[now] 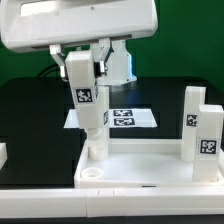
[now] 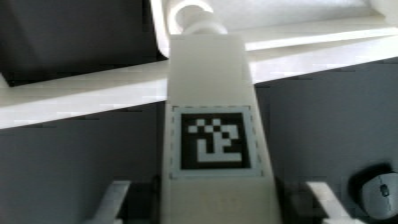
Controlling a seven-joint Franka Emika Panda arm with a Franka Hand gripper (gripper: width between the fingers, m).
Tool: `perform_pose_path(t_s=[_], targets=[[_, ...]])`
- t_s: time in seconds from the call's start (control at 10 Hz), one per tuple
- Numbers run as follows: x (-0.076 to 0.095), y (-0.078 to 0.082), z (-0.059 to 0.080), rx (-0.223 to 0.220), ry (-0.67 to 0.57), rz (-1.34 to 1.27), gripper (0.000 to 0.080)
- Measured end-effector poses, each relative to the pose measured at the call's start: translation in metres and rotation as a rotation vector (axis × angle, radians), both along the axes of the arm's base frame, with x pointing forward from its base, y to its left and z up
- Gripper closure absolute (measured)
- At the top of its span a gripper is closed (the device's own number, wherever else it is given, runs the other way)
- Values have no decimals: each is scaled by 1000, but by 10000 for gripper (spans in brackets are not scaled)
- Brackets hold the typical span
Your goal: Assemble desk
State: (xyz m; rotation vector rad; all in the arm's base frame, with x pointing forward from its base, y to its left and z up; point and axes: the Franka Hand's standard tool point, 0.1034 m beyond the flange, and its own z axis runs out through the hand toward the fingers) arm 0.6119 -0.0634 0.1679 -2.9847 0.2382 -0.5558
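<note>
While the arm hangs over the near end of the black table (image 1: 30, 120), its gripper (image 1: 92, 68) has a white leg (image 1: 88, 105) pinched between the two fingers, the jaws drawn in partway to the width of the bar and pressed against its upper sides. That leg hangs tilted in the air, its lower end in front of another leg that stands in the corner socket of the white desk panel (image 1: 140, 165) on the exterior view's left. A second round socket (image 1: 92, 173) shows in the panel's rim just in front of it.

On the face of the held leg sits a black-and-white square tag (image 1: 85, 96); the pattern is a blocky code, no letters or numbers that I can make out. In the wrist view the same leg (image 2: 210, 110) runs straight away from the camera with its tag (image 2: 214, 142) plain and square-on, and the tips of the fingers (image 2: 111, 200) flank it on either side.

Two more legs (image 1: 200, 130) stand upright on the panel at the exterior view's right, close together, each bearing its own square tag, again only coded patterns.

Behind the panel, flat on the table, lies the marker board (image 1: 125, 118) with several of the same sort of tags printed on it, partly hidden by the held leg.

I see no brand name or readable writing anywhere, neither on the arm's white housing (image 1: 80, 25) nor on the parts.
</note>
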Motion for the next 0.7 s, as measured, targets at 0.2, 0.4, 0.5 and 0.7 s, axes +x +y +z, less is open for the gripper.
perform_pose_path(t_s=[0.2,0.4,0.5,0.7], targets=[[-1,-12,-7,-113,-85,18,515],[3,-17,-22,-168,-107,26,515],[3,-19,-28,-191,-117,23,515],[3,-12,-31,-164,-107,-5,515]])
